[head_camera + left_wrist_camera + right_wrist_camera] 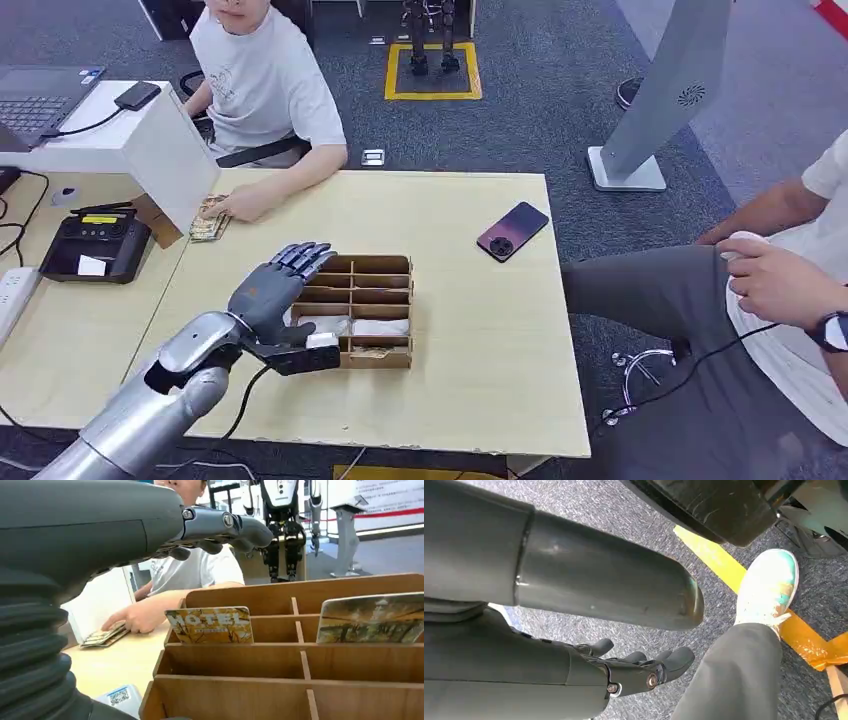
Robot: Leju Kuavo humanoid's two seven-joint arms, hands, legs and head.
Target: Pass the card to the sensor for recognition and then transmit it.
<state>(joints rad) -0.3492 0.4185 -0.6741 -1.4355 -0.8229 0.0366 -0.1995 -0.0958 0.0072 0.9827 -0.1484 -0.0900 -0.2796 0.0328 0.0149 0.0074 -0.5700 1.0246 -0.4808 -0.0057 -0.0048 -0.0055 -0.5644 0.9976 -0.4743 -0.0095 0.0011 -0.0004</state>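
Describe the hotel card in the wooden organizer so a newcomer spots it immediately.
On the light wooden table sits a slotted wooden organizer, just beyond the robot's left hand. The hotel card stands upright in one slot, yellow-brown with "HOTEL" printed across it; the neighbouring card shows small, faint lettering.

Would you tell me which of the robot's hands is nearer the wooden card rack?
Left. The left hand hovers over the wooden card rack at its left edge; the right hand hangs beside the robot above the carpet.

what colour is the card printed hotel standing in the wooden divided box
Golden yellow with dark brown streaks, the upright HOTEL card shows best in the left wrist view.
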